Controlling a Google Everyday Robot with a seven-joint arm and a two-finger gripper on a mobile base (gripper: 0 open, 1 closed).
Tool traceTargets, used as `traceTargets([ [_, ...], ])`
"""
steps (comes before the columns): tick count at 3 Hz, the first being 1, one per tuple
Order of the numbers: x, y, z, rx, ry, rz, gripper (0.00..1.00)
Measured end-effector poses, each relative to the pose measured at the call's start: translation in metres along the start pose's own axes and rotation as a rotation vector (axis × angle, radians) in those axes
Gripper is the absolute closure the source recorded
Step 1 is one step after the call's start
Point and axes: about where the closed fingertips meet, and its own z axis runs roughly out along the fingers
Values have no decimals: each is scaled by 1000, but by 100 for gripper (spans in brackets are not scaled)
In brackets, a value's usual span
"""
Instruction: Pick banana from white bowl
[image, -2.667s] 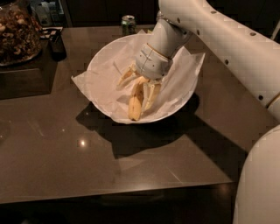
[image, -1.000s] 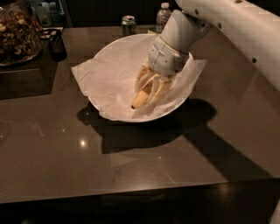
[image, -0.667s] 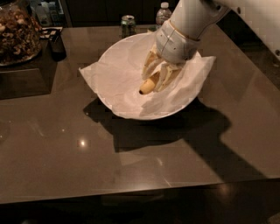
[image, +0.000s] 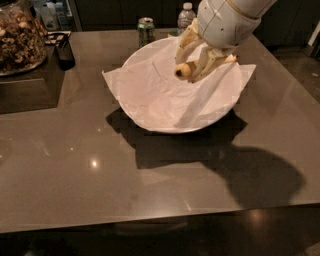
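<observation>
The white bowl (image: 150, 107), lined with crinkled white paper, stands on the dark table in the middle of the camera view. My gripper (image: 196, 59) hangs over the bowl's far right part, shut on the banana (image: 183, 70). The banana is lifted clear of the paper. Its dark end points toward the camera, and its other end sticks out to the right past my pale fingers (image: 188, 40). The white wrist comes in from the top right.
A green can (image: 146, 30) and a water bottle (image: 185, 15) stand just behind the bowl. A black block (image: 27, 82) at the left carries a glass jar of snacks (image: 20, 40) and a small dark object (image: 64, 50). The table's front edge (image: 150, 220) runs below.
My gripper has risen and moved to the right and back with the banana, which now hangs above the paper instead of lying in the bowl. The bowl has shifted too.
</observation>
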Motion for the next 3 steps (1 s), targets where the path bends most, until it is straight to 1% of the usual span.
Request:
traceTargets([
  [1,-4,-1,-23,64,6,-2,100],
  [2,-15,0,-42,106,-1,0,100],
  [3,-30,9,-61,145,11,34,100],
])
